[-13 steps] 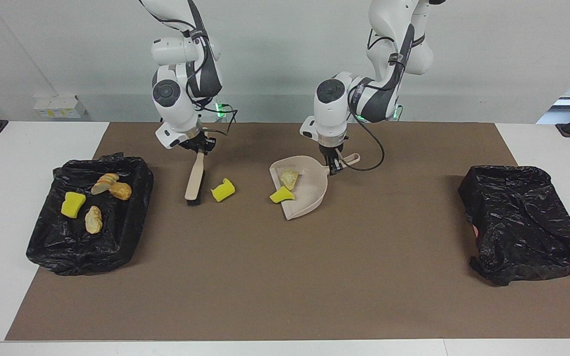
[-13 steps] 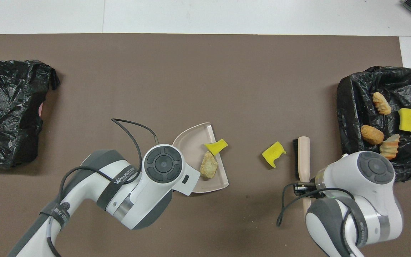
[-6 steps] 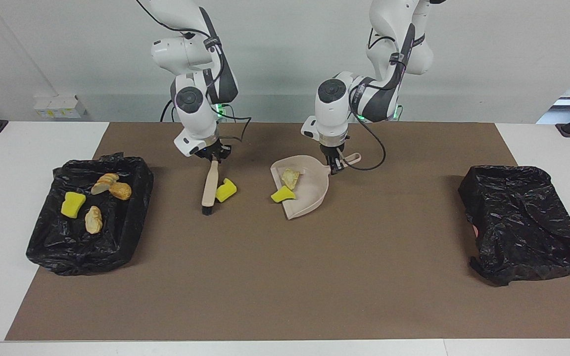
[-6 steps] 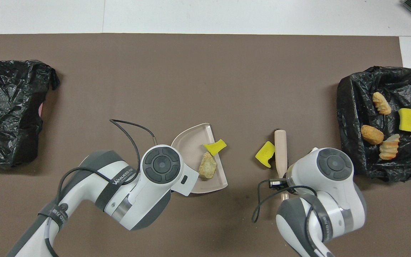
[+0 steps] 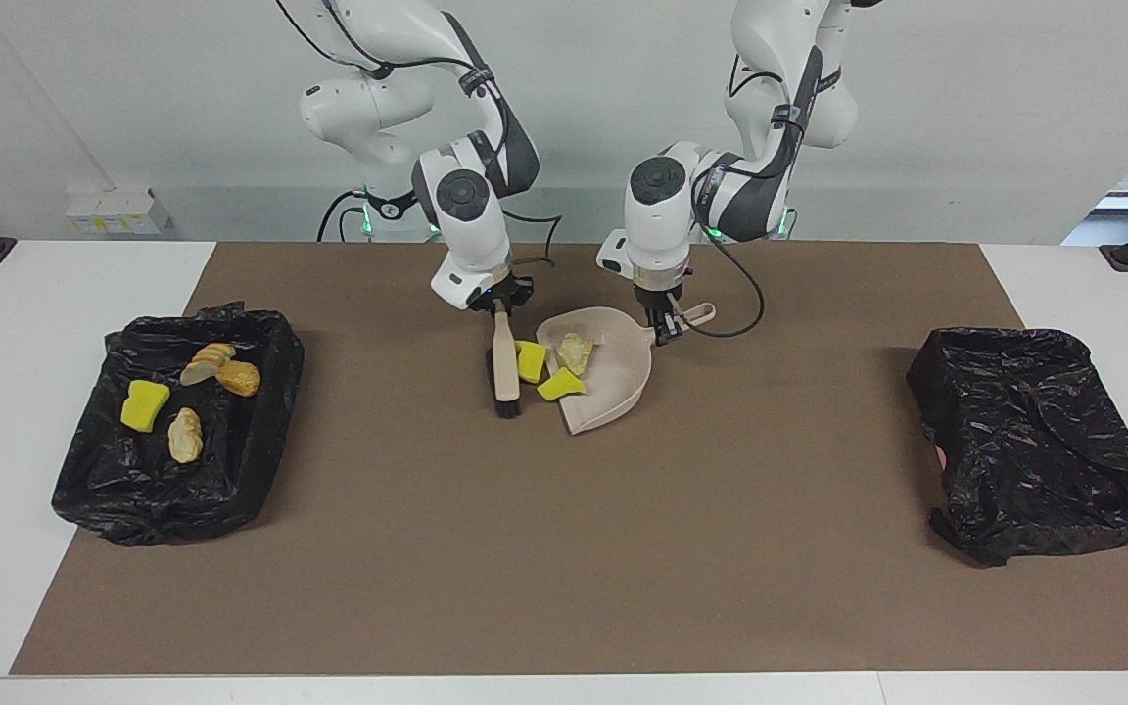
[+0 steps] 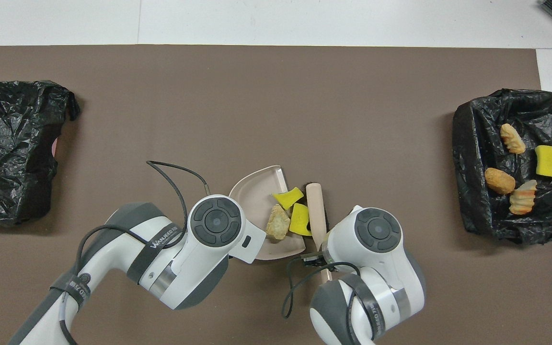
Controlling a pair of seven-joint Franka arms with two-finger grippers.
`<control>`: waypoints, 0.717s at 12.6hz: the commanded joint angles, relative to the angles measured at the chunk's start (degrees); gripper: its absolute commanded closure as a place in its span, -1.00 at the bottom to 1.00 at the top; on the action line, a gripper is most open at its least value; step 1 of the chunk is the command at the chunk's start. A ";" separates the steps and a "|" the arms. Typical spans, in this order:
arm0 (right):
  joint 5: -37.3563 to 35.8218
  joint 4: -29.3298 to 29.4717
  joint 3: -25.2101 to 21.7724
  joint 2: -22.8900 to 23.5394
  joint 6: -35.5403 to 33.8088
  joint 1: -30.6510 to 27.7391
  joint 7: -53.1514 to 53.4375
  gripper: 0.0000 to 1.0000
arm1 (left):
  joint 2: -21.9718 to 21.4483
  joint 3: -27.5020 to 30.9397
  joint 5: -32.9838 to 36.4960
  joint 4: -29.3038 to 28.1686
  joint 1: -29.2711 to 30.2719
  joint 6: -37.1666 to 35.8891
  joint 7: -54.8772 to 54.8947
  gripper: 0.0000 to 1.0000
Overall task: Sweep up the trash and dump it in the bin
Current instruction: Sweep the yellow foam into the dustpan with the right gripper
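We saw the right gripper [image 5: 499,305] clenched on the handle of the beige brush [image 5: 504,364], which lay low over the brown mat [image 5: 564,548] with its dark bristle end pointing away from the robots. The brush's long side pressed against a yellow sponge chunk [image 5: 530,360], and that chunk sat right at the open lip of the beige dustpan [image 5: 613,387]. A second yellow sponge chunk [image 5: 560,385] lay across the lip itself, half in and half out, touching or nearly touching the first. Inside the pan, nearer the robots, rested a pale bread-like crumb [image 5: 575,351]. The left gripper [image 5: 664,331] was grasping the dustpan by its handle, fingers closed on it, with the pan's mouth turned toward the brush and the right arm's end of the table. In the overhead view the two sponge chunks [image 6: 299,219] [image 6: 288,197] showed wedged between the brush [image 6: 315,211] and the pan [image 6: 257,189]. At the right arm's end of the table stood a bin lined with a black bag [image 5: 260,411], and in it we counted four scraps: a yellow sponge piece [image 5: 144,405], a brown lump [image 5: 239,377], a sliced bread-like piece [image 5: 207,362] and another pale crumb [image 5: 185,435]. At the left arm's end of the table sat a second black bag [image 5: 1039,441], crumpled shut, well apart from everything else.
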 commanded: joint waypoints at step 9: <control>5.59 3.00 -0.94 -1.12 -7.86 -2.15 -2.52 1.00 | -0.85 0.57 0.74 -1.97 4.19 1.04 10.45 1.00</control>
